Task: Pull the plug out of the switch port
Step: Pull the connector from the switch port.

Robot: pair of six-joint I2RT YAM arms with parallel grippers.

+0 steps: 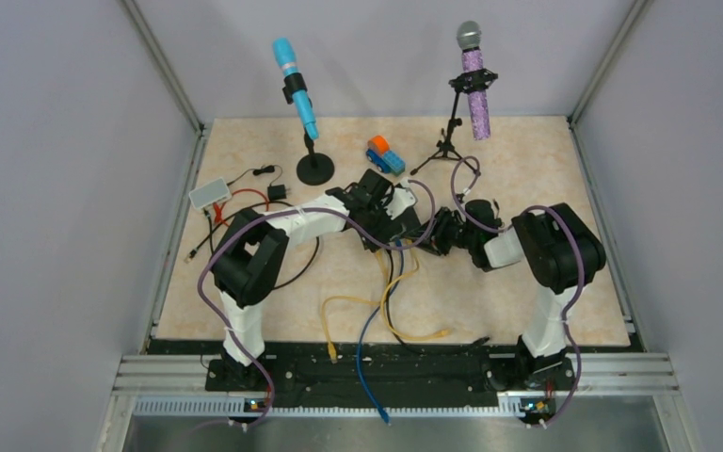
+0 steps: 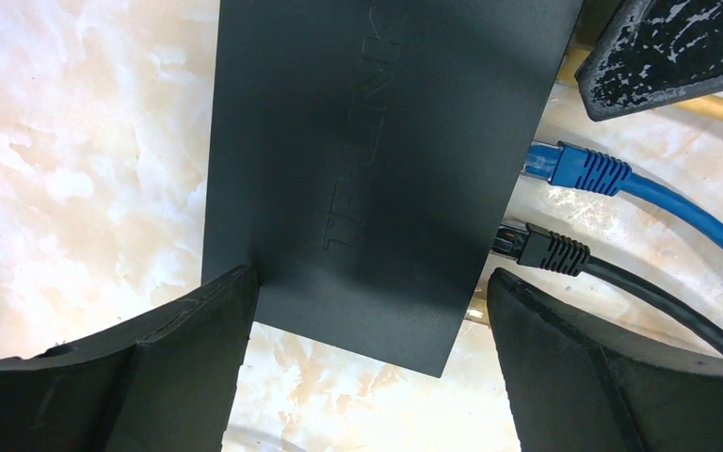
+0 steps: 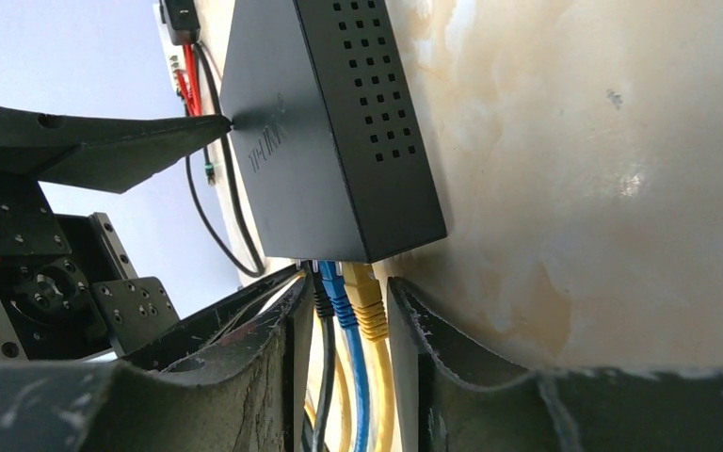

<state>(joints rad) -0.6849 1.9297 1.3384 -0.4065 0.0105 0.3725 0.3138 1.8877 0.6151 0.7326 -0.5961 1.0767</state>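
The switch (image 2: pixel 367 151) is a flat black box lying on the table; in the top view both grippers hide it. Black (image 2: pixel 546 250) and blue (image 2: pixel 574 168) plugs sit in ports on its right edge. The right wrist view shows the box (image 3: pixel 320 141) with black (image 3: pixel 323 299), blue (image 3: pixel 337 290) and yellow (image 3: pixel 367 306) plugs in its near edge. My left gripper (image 2: pixel 372 301) is open and straddles the box, one fingertip (image 3: pixel 188 132) touching its top. My right gripper (image 3: pixel 344 311) is open, jaws at the yellow plug. In the top view the left gripper (image 1: pixel 383 202) and right gripper (image 1: pixel 438 231) meet mid-table.
A blue microphone (image 1: pixel 294 89) on a round stand and a purple one (image 1: pixel 473 80) on a tripod stand at the back. An orange-blue toy (image 1: pixel 385 155) lies between them. A small white box (image 1: pixel 209 194) and tiny black cube (image 1: pixel 278 192) lie left. Loose yellow (image 1: pixel 377 311) and blue (image 1: pixel 362 367) cables trail forward.
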